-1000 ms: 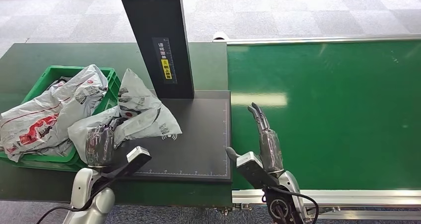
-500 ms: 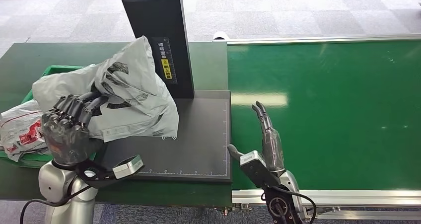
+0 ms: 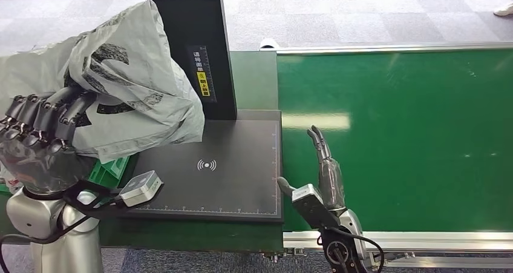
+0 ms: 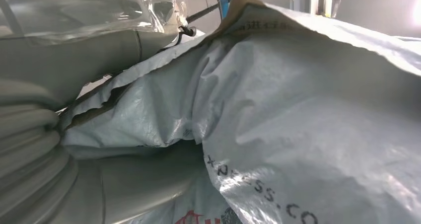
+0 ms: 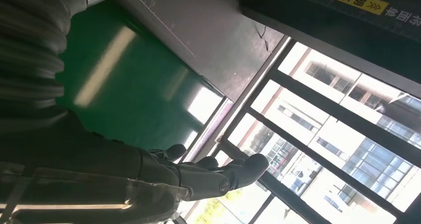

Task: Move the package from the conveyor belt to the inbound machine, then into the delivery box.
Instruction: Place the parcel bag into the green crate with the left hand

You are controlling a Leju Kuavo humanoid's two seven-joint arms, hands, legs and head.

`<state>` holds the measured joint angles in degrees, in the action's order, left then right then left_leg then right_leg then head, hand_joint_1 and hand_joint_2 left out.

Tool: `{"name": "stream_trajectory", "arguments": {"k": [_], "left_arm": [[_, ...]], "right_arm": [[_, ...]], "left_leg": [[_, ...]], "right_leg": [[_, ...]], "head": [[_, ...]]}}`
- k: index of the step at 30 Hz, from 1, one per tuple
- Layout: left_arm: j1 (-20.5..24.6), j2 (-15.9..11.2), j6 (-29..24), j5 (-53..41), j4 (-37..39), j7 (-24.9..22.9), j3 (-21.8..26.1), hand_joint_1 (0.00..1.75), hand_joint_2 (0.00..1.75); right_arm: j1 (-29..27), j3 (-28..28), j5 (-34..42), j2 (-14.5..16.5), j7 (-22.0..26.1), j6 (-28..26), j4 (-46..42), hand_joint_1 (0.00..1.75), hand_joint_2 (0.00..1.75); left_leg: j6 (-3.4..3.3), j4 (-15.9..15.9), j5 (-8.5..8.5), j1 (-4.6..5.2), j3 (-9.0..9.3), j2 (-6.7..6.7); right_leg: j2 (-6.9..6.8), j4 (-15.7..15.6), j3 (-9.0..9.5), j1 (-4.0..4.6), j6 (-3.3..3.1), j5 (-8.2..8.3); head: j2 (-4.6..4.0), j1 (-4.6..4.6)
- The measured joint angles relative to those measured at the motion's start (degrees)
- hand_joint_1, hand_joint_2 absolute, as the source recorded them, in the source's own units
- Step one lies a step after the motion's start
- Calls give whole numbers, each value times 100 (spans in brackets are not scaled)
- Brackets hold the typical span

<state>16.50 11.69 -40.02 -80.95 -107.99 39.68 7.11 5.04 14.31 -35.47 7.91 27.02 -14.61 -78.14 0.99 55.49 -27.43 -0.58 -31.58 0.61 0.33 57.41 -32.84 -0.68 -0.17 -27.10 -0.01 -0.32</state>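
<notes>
A crumpled grey plastic package (image 3: 121, 85) hangs high at the left, above the green delivery box (image 3: 109, 171), which it mostly hides. My left hand (image 3: 42, 137) grips the package from below, dark fingers curled into its folds. Close up, the same grey package (image 4: 298, 114) has black printed letters, and my thick grey thumb presses on it. The inbound machine's flat black scan plate (image 3: 230, 170) lies bare beneath its black post (image 3: 193, 43). My right hand (image 3: 323, 173) stands open over the near edge of the green conveyor belt (image 3: 411, 140), fingers straight and holding nothing; the right hand (image 5: 198, 177) is the same in its wrist view.
A white-and-red parcel edge (image 3: 5, 176) peeks out at the far left by the box. The belt's metal rail (image 3: 399, 240) runs along the near side. A person's shoe (image 3: 503, 9) is on the grey carpet at the far right.
My left hand has lifted the grey package off the scan plate, up and to the left, over the box. The plate now lies bare. The right hand barely moved.
</notes>
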Motion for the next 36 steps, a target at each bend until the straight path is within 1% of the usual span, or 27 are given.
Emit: {"name": "stream_trajectory", "arguments": {"k": [2,3,5,7,9,10,11,12,14,16,18,20,23,26,30,33,34,36], "left_arm": [[98,4,1,-273,34,-222,54,175,175],[175,-28,1,-450,97,-511,73,175,175],[383,-227,4,-721,380,-1404,74,175,175],[619,-571,8,-834,823,-2458,34,175,175],[878,-965,11,-860,1383,-3478,-145,175,175],[1034,-1152,11,-864,1718,-3893,-286,175,175],[1191,-1318,11,-870,2077,-4197,-430,175,175],[1324,-1444,12,-877,2399,-4377,-545,175,175],[1507,-1609,13,-891,2884,-4451,-690,175,175],[1631,-1702,60,-901,3248,-4469,-775,175,175],[1759,-1748,246,-884,3614,-4501,-807,175,175],[1878,-1773,550,-842,3955,-4562,-788,175,175],[2084,-1810,1139,-801,4492,-4694,-701,175,175],[2421,-1912,1852,-842,5090,-4884,-609,175,175],[3136,-2187,2897,-870,6102,-5167,-601,175,175],[3684,-2404,3755,-879,6905,-5290,-689,175,175],[3831,-2466,3965,-884,7131,-5331,-736,175,175],[4068,-2573,4203,-890,7516,-5445,-836,175,175]], "right_arm": [[-1,-1,-1,1,-1,-1,3,0,175],[-2,-2,-6,1,-6,-2,2,0,175],[-6,-2,-28,1,-40,-3,-8,0,175],[-25,-4,-60,2,-92,-2,-36,0,175],[-61,-8,-92,0,-143,4,-86,0,175],[-78,-10,-107,-1,-168,13,-117,0,175],[-91,-11,-126,0,-192,26,-150,0,175],[-100,-12,-140,2,-209,40,-183,0,175],[-115,-14,-158,3,-230,57,-233,0,175],[-140,-17,-173,2,-253,66,-274,0,175],[-168,-21,-203,2,-284,85,-319,0,175],[-194,-24,-236,2,-316,118,-373,0,175],[-246,-34,-297,2,-364,192,-469,0,175],[-288,-51,-343,3,-374,272,-545,0,175],[-306,-72,-395,4,-374,350,-577,0,175],[-316,-85,-417,4,-373,368,-578,0,175],[-322,-90,-421,4,-373,369,-581,0,175],[-342,-97,-426,5,-371,370,-593,0,175]], "left_leg": [[0,0,0,0,0,-1],[0,0,0,0,0,-1],[0,0,0,-1,3,-2],[1,0,1,-3,9,-7],[4,0,4,-9,12,-8],[6,0,6,-12,11,-4],[7,0,8,-13,10,-1],[7,0,8,-13,9,-1],[7,1,9,-12,7,-15],[7,4,7,-10,6,-29],[7,7,5,-7,3,-29],[6,7,4,-7,-1,-28],[6,7,4,-8,-3,-29],[6,7,4,-12,-4,-29],[7,7,6,-15,-3,-30],[8,7,6,-15,-3,-33],[8,7,6,-15,-5,-33],[7,7,6,-14,-11,-34]], "right_leg": [[0,0,-1,0,0,0],[0,0,-1,0,0,0],[1,0,0,1,-1,1],[5,0,-1,4,-5,3],[6,1,-1,11,-7,4],[2,1,2,14,-7,4],[-2,2,4,15,-7,4],[-3,3,7,15,-7,4],[9,5,5,14,-9,7],[23,5,1,12,-10,9],[25,3,-2,10,-10,9],[24,3,-5,9,-10,9],[25,3,-9,11,-10,9],[25,3,-9,14,-10,9],[26,4,-10,17,-11,10],[28,5,-10,18,-11,10],[28,5,-4,17,-11,10],[30,6,6,17,-11,10]], "head": [[-1,0],[-1,1],[-1,1],[0,-1],[0,-2],[0,-1],[-1,1],[-1,0],[-1,2],[-1,2],[-1,2],[-1,1],[0,1],[0,1],[0,1],[-1,1],[-1,2],[-1,2]]}}
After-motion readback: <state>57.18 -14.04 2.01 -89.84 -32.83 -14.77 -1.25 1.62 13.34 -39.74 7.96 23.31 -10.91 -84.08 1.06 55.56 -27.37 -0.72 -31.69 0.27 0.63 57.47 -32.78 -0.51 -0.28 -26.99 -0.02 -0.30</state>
